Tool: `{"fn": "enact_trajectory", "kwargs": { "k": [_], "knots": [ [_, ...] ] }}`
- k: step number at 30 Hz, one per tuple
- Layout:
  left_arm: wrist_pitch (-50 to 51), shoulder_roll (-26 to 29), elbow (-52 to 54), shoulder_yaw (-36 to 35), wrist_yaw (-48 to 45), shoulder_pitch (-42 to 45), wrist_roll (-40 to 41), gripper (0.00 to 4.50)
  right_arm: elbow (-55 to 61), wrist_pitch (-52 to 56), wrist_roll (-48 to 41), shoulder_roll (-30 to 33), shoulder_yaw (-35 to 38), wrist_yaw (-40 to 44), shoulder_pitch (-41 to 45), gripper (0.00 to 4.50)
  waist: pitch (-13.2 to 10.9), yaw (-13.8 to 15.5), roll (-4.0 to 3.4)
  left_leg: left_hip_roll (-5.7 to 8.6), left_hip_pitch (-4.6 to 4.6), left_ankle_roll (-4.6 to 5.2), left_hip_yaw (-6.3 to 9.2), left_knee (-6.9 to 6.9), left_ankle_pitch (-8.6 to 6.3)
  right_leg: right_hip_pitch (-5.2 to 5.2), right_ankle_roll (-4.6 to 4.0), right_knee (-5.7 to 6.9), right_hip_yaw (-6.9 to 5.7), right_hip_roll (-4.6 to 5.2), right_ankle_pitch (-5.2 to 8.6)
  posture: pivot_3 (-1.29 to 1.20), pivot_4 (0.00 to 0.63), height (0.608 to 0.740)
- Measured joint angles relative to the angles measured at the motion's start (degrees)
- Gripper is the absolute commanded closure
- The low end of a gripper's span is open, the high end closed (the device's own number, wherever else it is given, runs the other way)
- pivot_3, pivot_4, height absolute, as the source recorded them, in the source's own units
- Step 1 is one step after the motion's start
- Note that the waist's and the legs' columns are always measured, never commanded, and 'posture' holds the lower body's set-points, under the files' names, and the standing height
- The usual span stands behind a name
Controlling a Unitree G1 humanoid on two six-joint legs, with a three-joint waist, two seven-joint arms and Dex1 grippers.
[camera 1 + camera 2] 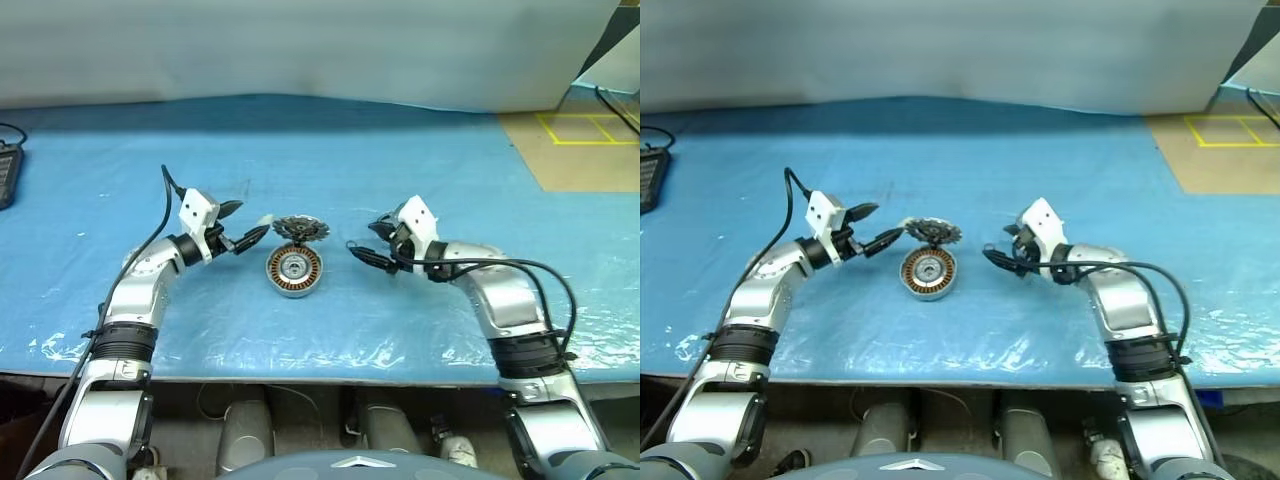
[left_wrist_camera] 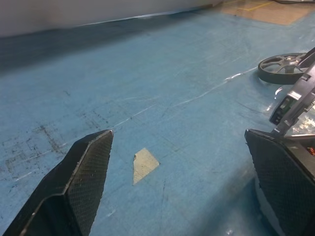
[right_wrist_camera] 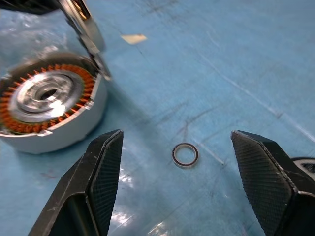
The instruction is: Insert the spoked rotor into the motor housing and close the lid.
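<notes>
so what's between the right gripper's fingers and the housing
In the right wrist view, a small loose metal ring lies on the blue mat ahead of the open right gripper, beside the housing.

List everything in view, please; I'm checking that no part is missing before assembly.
Motor housing: one, grey with copper windings, on the mat between the grippers.
Lid: one, grey, tilted at the housing's far rim.
Spoked wheel: one, black, flat on the mat near the right gripper.
Small ring: one, metallic, on the mat beside the housing.
Tan scrap: one, flat on the mat.
Mat: one, blue, covering the table.
Black device: one, at the mat's far left edge.
Left gripper: open, empty.
Right gripper: open, empty.
</notes>
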State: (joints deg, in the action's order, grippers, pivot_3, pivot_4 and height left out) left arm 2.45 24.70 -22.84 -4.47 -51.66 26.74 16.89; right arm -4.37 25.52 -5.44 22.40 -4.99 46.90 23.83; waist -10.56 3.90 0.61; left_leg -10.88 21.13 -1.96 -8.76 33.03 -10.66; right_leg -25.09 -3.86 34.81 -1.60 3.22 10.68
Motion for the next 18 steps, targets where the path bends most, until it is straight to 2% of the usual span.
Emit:
{"fn": "enact_trajectory", "kwargs": {
  "k": [4,9,12,16,18],
  "knots": [
    [0.0,0.0,0.0,0.0,-0.4,0.1,0.1,0.00,-6.1,-6.3,1.8,-1.4,-2.4,-2.0,0.3,0.87,0.0,0.0,0.00,-0.01,0.09,0.00,0.00,-0.08,0.00,-0.04,-0.01,-0.05,-0.02,-0.01,0.00,0.00,0.150,0.740],
    [0.0,0.0,0.1,0.0,-0.3,0.0,0.0,0.00,-9.2,-9.3,2.4,-2.0,-2.5,-3.5,1.5,0.87,0.0,0.0,0.00,-0.01,0.02,0.01,0.00,-0.06,-0.01,0.00,-0.01,-0.03,-0.02,0.00,0.00,0.00,0.150,0.740],
    [0.0,0.0,0.1,0.0,-0.3,-0.2,0.0,0.00,-10.5,-9.5,2.5,-2.0,-2.5,-3.9,1.6,1.49,0.0,0.0,0.00,-0.01,0.01,0.02,0.00,-0.06,-0.01,0.01,-0.01,-0.02,-0.02,0.00,0.00,0.00,0.150,0.740],
    [0.0,0.0,0.1,0.0,0.1,-0.2,0.0,0.00,-10.8,-9.4,2.6,-1.4,-2.5,-4.4,1.6,2.79,0.0,0.0,0.00,-0.01,0.02,0.02,0.00,-0.07,-0.01,0.00,-0.01,-0.04,-0.02,0.00,0.00,0.00,0.150,0.740],
    [0.0,0.0,0.1,0.0,0.2,-0.2,-0.1,0.00,-10.8,-9.4,2.5,-1.2,-2.5,-4.4,1.6,2.79,0.0,0.0,0.00,-0.01,0.01,0.02,0.00,-0.07,-0.01,0.01,-0.01,-0.04,-0.02,0.00,0.00,0.00,0.150,0.740]
  ]
}}
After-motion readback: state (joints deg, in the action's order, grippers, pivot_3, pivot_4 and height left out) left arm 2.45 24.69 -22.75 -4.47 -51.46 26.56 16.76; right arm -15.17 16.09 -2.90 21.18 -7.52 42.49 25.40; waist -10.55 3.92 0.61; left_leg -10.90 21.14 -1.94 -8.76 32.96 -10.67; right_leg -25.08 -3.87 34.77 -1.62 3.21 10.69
